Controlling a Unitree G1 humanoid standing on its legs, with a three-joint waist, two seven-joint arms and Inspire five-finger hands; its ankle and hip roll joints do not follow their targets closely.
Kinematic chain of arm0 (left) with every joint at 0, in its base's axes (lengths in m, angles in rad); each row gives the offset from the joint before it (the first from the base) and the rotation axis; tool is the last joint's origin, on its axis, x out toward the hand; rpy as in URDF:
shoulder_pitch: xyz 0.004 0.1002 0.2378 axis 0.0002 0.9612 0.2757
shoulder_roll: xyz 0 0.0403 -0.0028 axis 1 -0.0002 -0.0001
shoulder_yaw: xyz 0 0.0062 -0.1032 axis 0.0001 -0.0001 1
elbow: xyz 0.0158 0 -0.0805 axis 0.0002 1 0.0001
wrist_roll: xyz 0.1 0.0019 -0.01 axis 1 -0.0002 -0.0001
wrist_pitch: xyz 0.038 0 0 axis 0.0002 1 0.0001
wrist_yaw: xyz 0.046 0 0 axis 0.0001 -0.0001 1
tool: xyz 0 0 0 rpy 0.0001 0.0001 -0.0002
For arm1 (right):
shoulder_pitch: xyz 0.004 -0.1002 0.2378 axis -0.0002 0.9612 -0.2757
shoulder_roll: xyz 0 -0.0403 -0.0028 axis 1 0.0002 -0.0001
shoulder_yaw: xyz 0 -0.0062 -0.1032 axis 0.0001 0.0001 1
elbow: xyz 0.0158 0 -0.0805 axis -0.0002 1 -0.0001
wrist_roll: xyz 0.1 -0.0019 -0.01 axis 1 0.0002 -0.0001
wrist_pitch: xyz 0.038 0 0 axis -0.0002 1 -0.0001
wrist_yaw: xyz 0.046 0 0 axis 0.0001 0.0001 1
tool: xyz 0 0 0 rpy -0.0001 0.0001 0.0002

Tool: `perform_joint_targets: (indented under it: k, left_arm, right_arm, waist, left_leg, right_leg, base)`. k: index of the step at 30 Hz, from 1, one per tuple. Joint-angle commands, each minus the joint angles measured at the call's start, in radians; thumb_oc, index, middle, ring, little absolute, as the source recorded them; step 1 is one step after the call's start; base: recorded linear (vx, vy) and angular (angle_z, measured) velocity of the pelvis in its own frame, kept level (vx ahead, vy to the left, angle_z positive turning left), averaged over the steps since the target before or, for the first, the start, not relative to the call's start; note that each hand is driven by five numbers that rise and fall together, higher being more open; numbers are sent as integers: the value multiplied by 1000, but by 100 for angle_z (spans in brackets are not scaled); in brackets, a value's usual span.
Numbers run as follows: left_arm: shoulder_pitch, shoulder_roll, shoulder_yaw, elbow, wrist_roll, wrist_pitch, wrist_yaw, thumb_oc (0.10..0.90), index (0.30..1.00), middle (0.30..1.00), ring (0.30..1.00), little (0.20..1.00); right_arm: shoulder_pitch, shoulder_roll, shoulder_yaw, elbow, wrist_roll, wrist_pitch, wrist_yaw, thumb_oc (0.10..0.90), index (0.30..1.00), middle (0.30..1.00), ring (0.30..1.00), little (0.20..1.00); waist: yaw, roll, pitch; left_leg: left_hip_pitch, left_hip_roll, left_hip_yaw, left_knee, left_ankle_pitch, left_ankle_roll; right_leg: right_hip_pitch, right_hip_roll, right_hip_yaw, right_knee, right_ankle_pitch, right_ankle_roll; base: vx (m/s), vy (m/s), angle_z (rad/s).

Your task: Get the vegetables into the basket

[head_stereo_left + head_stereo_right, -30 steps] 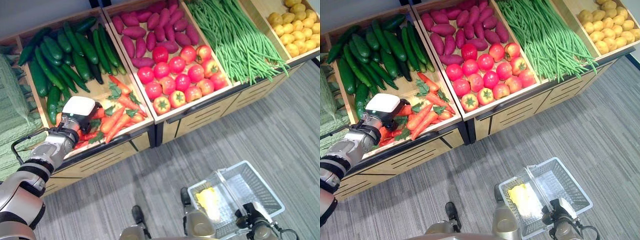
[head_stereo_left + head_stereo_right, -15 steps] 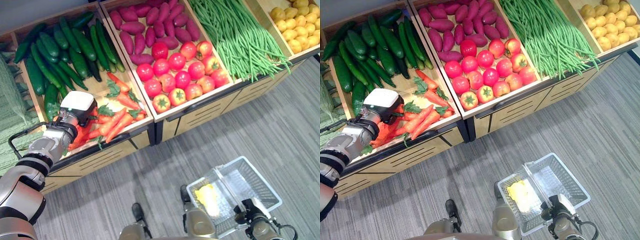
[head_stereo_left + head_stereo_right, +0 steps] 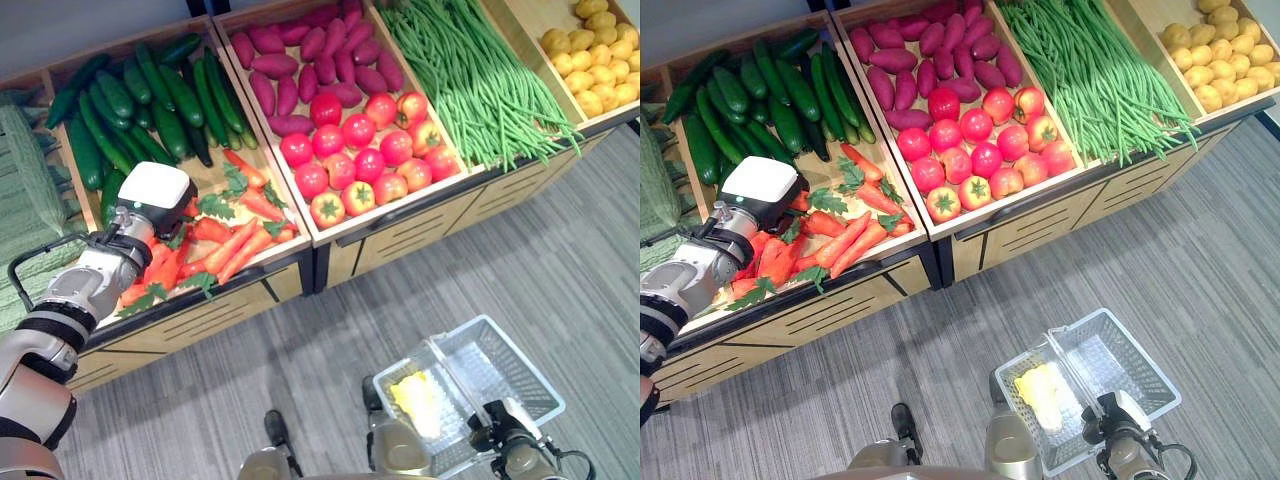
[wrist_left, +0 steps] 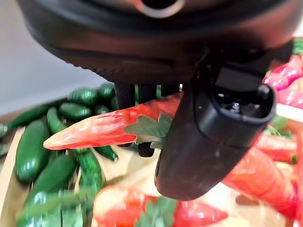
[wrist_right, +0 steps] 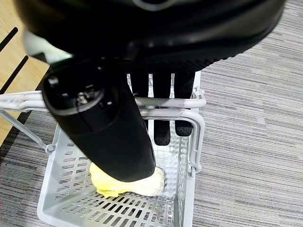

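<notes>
My left hand (image 4: 203, 137) is in the carrot compartment of the wooden produce stand (image 3: 340, 235), and its wrist view shows the fingers and thumb curled around one orange carrot with a green leafy top (image 4: 109, 127). The carrot lies across the palm, with its pointed end sticking out free and the thick end hidden behind the thumb. The other orange carrots (image 3: 235, 245) lie loose in the compartment below the hand.

I judge the carrot to be stiff and quite light, with a smooth, maybe glossy skin that could slide in the grip. The taper makes it want to slip toward the thin end, so the best hold is on the thick part near the leaves, and mine seems to be about there. The leaves look soft and give nothing to hold.

My right hand (image 5: 161, 113) has its fingers hooked over the handle bar of the light grey slotted plastic basket (image 3: 520, 365) and carries it low above the floor. One pale yellow vegetable (image 5: 125, 182) already lies inside it; I cannot say what kind it is.

The stand slopes toward me, with dark green cucumbers (image 3: 150, 105), purple sweet potatoes (image 3: 300, 65), red tomatoes (image 3: 365, 150), long green beans (image 3: 480, 80) and small yellow potatoes (image 3: 590, 60) in its boxes. The floor is grey striped carpet (image 3: 520, 250), and the basket is well apart from the carrot.
</notes>
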Motion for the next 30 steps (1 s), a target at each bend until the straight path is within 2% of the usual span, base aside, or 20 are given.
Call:
perform_joint_targets:
  k: [1,6,9,16,23,30]
  left_arm:
    - [-49,101,150,-49,-55,-6,98,400,300,300,300,300]
    - [7,103,201,-109,-97,-36,103,400,300,300,300,300]
    - [82,101,264,-191,-213,-106,77,400,300,300,300,300]
    - [156,85,333,-280,-311,-142,40,400,300,300,300,300]
    - [161,114,326,-364,-310,-162,-1,400,300,300,300,300]
    - [128,146,281,-351,-275,-155,-15,400,300,300,300,300]
  right_arm:
    - [63,-54,14,23,9,2,-25,400,300,300,300,300]
    - [66,-55,8,20,6,1,-24,400,300,300,300,300]
    - [76,-52,-2,9,6,-4,-19,400,300,300,300,300]
    - [82,-48,-5,-4,3,-5,-11,400,300,300,300,300]
    - [100,-48,-16,3,2,-3,-6,400,300,300,300,300]
    - [101,-48,-19,6,0,1,-4,400,300,300,300,300]
  waist:
    - [7,-28,-89]
    - [9,-29,-91]
    - [10,-30,-97]
    - [7,-31,-103]
    - [5,-31,-106]
    - [4,-30,-107]
  left_leg:
    - [11,-3,-57,7,-11,-17]
    - [13,-4,-60,6,-12,-17]
    - [17,-7,-60,6,-14,-18]
    - [25,-12,-59,3,-17,-17]
    - [26,-17,-60,1,-18,-15]
    - [24,-22,-60,0,-19,-12]
  right_leg:
    - [-57,-49,31,25,58,69]
    - [-52,-50,29,23,58,69]
    - [-49,-54,27,23,57,69]
    - [-43,-56,31,21,57,69]
    - [-40,-62,30,20,59,72]
    - [-42,-65,30,18,63,75]
  base:
    - [0,2,3]
    - [-4,7,5]
    - [3,17,4]
    - [0,0,0]
    - [0,0,0]
    - [0,0,0]
